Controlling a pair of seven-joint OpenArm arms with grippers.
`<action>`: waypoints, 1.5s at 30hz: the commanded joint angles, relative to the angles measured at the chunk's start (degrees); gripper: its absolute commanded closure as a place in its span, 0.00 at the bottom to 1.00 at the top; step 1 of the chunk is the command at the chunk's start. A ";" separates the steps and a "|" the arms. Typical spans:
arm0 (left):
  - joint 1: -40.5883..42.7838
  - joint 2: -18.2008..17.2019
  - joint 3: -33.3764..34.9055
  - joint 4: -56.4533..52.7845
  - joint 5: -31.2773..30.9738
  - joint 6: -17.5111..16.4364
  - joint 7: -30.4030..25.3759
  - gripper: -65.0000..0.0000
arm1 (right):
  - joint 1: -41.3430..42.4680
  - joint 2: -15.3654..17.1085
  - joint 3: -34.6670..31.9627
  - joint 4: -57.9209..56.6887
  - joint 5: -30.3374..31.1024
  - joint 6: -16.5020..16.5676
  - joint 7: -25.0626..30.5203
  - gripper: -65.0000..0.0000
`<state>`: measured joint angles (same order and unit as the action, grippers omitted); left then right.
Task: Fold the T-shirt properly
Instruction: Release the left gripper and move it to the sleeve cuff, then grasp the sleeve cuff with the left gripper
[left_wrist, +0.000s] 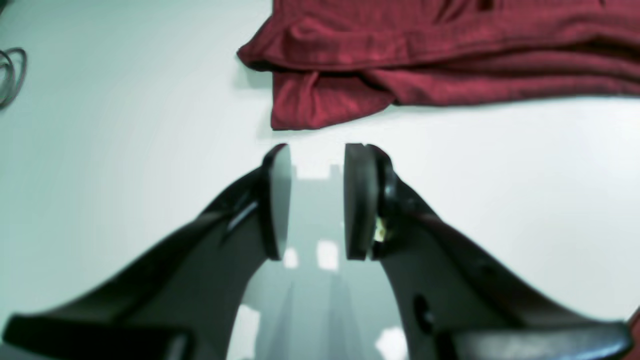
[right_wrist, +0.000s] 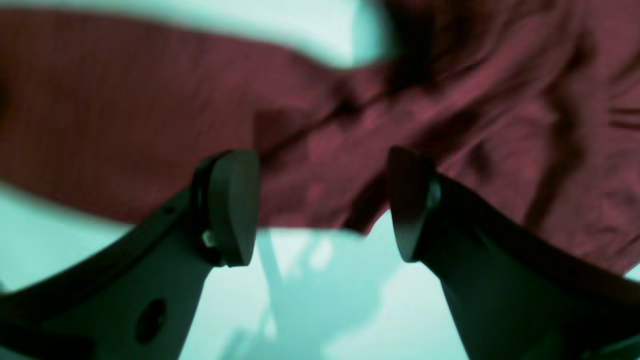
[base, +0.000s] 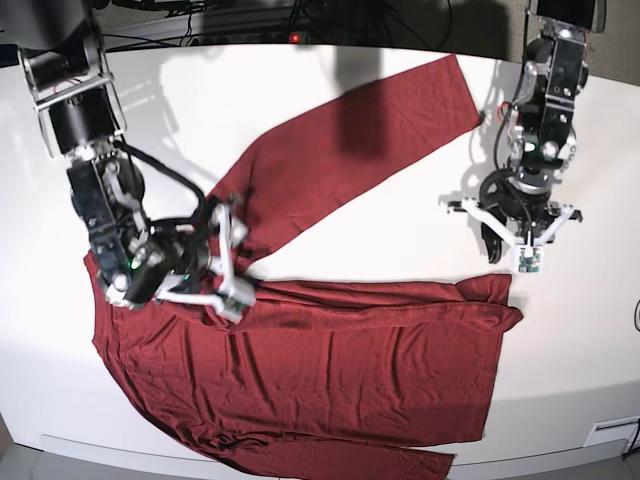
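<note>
Bright, even light from overhead falls on the white table (base: 400, 230) — glare washes its surface in the base view, and arm shadows lie soft. Both wrist views carry a green-cyan cast and bend at the edges. The right wrist view is blurred throughout — the T-shirt (right_wrist: 125, 115) smears.

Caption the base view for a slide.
Two arms over a maroon T-shirt spread on a white table, both grippers open.

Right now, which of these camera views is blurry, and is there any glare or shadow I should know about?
Right wrist view: soft and smeared, the maroon T-shirt out of focus with a green-tinted table. Left wrist view: the shirt is sharper; the near jaws blur, casting a grey shadow on the white table. Base view: sharp, a dark shadow across the upper sleeve.
</note>
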<state>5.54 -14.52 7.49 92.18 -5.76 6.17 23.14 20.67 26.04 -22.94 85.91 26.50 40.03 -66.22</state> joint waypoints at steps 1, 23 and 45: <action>0.15 -0.44 -0.28 2.40 0.35 0.24 -0.68 0.73 | 2.19 1.97 -0.39 2.93 0.81 -0.03 -0.55 0.40; 26.08 10.99 -0.26 26.34 -4.35 3.87 8.98 0.73 | -1.95 11.91 -2.58 -1.77 5.31 -4.04 9.07 0.40; 29.73 12.76 1.36 23.67 -5.97 3.74 10.40 0.73 | -3.26 5.20 0.85 -5.99 -1.66 -5.40 13.49 0.40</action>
<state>35.11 -1.87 8.73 114.89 -11.66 10.13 34.61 15.88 30.41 -22.72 79.15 24.60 34.72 -53.41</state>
